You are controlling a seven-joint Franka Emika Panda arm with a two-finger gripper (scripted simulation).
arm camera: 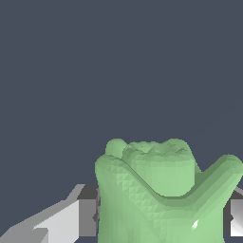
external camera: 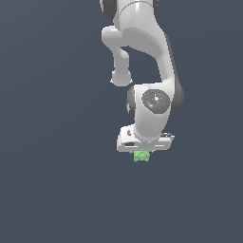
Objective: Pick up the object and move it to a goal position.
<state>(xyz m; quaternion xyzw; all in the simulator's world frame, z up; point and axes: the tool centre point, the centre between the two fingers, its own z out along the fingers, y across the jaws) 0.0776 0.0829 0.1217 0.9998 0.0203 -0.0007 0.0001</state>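
Note:
The object is a small light-green, lumpy, faceted blob. In the exterior view it sits right under the white hand of the arm, narrower than the hand. In the wrist view the object looms large between two grey fingers, which press against its sides. The gripper is shut on the object. The fingertips are hidden behind the hand in the exterior view. I cannot tell whether the object touches the ground.
The white arm reaches down from the top of the exterior view. A plain dark blue-grey surface lies all around. No goal marker shows.

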